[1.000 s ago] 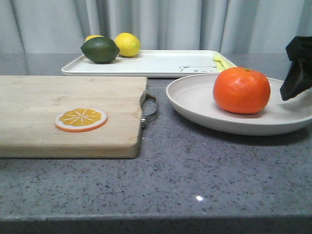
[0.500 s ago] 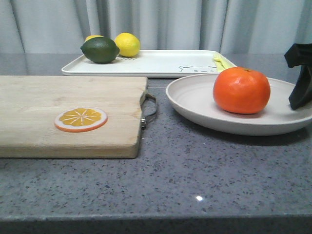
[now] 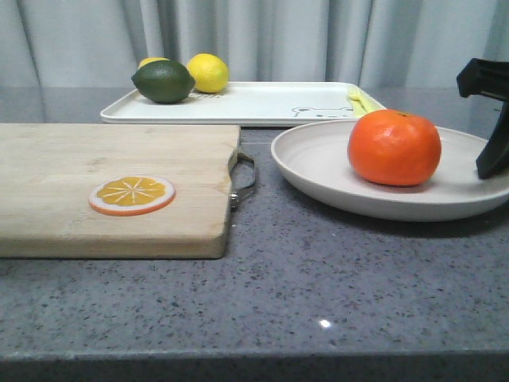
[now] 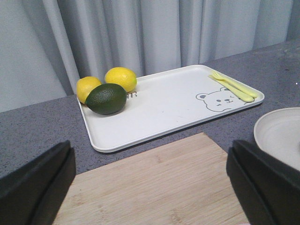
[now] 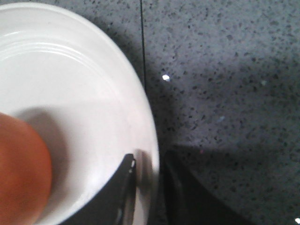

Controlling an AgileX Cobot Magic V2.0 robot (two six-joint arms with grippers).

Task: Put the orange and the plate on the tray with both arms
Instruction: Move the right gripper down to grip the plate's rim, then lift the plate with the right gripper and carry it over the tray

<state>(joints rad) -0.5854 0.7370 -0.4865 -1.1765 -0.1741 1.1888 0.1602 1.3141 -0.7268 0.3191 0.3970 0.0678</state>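
Note:
The orange sits in the off-white plate on the grey counter at the right. My right gripper is at the plate's right rim. In the right wrist view its jaws straddle the rim, one finger inside and one outside, closing on it, with the orange beside them. The white tray with the bear drawing lies behind the plate. My left gripper is open and empty above the wooden board, facing the tray. It is out of the front view.
A wooden cutting board with an orange slice disc lies at the left. A green lime and two lemons sit on the tray's far left end. Yellow cutlery lies at its right end. A curtain hangs behind.
My right gripper has barely moved at the plate's right rim. The plate, the orange and the other things have not moved.

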